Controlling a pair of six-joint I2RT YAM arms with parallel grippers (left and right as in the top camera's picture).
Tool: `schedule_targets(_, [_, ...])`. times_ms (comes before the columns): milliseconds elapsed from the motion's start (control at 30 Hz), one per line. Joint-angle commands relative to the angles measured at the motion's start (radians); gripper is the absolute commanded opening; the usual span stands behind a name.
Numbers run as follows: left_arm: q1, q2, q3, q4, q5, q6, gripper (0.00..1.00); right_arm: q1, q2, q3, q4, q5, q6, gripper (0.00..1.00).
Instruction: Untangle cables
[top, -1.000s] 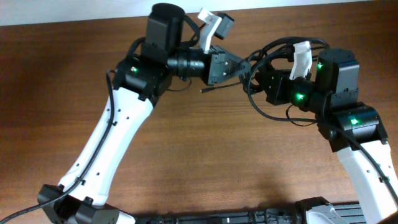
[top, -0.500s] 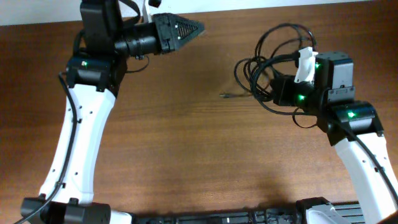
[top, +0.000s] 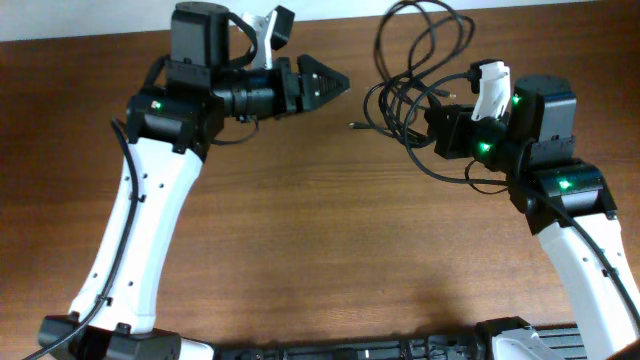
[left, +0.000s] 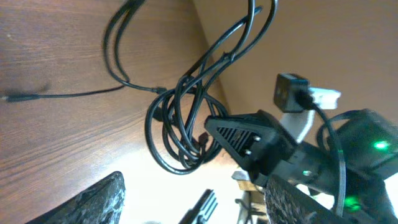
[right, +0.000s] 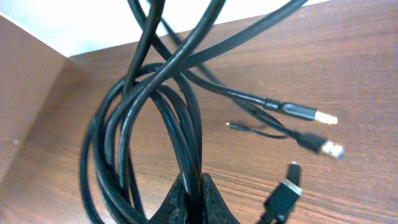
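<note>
The cables (top: 405, 95) are a tangle of thin black loops near the table's back edge, with one loose end (top: 356, 126) trailing left. My right gripper (top: 433, 132) is shut on several strands of the bundle. In the right wrist view the strands (right: 158, 99) rise from between its fingers (right: 211, 199), and four plugs (right: 311, 116) hang over the wood. My left gripper (top: 335, 80) hovers left of the bundle, apart from it. In the left wrist view its jaws stand wide with nothing between them, and the cables (left: 180, 124) lie ahead.
The wooden table (top: 300, 250) ends at a white wall along the back, just behind the cable loops. A dark base unit (top: 400, 352) runs along the front edge. Both white arms reach in from the front corners.
My left gripper opened and pulled away from the bundle to the left, then came partway back. The cable loops have risen toward the back edge. My right gripper kept its hold.
</note>
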Motion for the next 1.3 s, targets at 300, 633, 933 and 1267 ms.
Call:
schedule_targets(300, [-0.218,-0.017,0.014,-0.039,-0.253,0.040,0.77,-0.001,-0.013,0.008,0.082,-0.099,0.008,0.04])
schedule_targets(633, [-0.262,-0.017,0.014,-0.162,-0.403,0.509,0.82,-0.001,-0.013,0.008,0.092,-0.099,0.061,0.04])
schedule_targets(933, [-0.320,-0.032,0.014,-0.352,-0.224,1.598,0.97,-0.009,-0.013,0.008,0.084,-0.150,0.005,0.04])
schedule_targets(1267, [-0.344,-0.100,0.014,-0.307,-0.182,1.789,0.98,-0.192,-0.013,0.008,0.085,-0.547,0.031,0.04])
